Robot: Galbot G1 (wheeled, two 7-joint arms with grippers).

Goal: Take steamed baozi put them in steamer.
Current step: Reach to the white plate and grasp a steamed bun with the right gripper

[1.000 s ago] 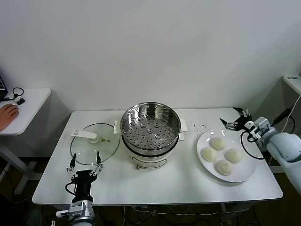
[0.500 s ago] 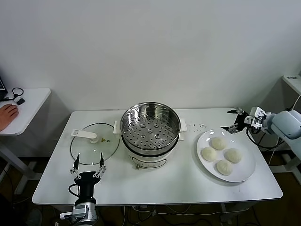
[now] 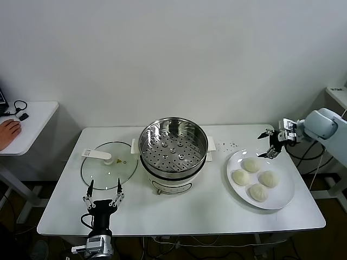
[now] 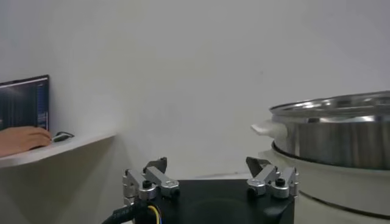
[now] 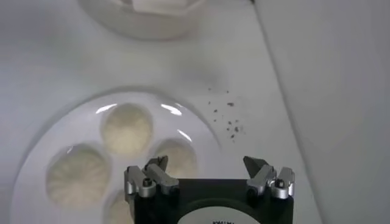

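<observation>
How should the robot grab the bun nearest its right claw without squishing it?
Come straight down on that baozi with the open right gripper and pinch its round sides low, below the top. It sits upright on the plate, with neighbours close, so a sideways approach looks crowded.

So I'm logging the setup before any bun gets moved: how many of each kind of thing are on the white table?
Steamed baozi: 4, at
White plate: 1
Steamer: 1
Glass lid: 1
Total: 7
</observation>
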